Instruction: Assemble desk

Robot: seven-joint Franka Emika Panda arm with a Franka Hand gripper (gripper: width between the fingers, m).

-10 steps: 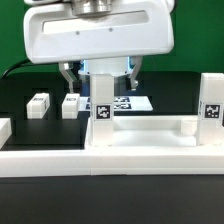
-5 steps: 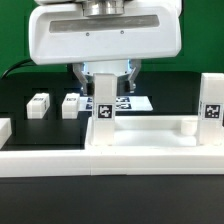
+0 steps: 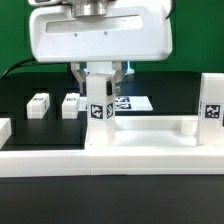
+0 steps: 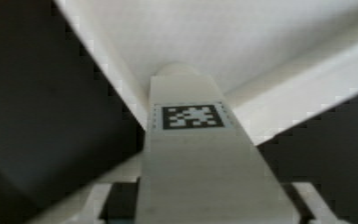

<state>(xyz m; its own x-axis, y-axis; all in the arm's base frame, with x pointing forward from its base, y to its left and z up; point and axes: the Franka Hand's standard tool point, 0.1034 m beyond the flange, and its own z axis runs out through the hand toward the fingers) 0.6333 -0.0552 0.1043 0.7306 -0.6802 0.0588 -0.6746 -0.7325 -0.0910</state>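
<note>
Exterior view: finds the tool (image 3: 100, 86) lowered over the upright leg (image 3: 100, 110), a finger on each side. Post stands on the desk top (image 3: 140, 150) toward the exterior view's left, flanked probably to steady or seat it there. Leaves a loose leg (image 3: 38, 105) lying on the table (image 3: 15, 92).

Wrist view: looks straight down the tagged post, fingers (image 4: 108, 205) hugging both flanks; clenched or merely close, cannot tell.

Wrist cam | white leg (image 4: 202, 165) dead centre, tapering away from me | black-and-white tag (image 4: 194, 116) on its face | my claw (image 4: 204, 205) straddles it, fingers (image 4: 115, 205) peeking in either side, contact too blurry to call | behind: white desk top (image 4: 247, 40) slanting across, black table (image 4: 25, 120) around it
</note>
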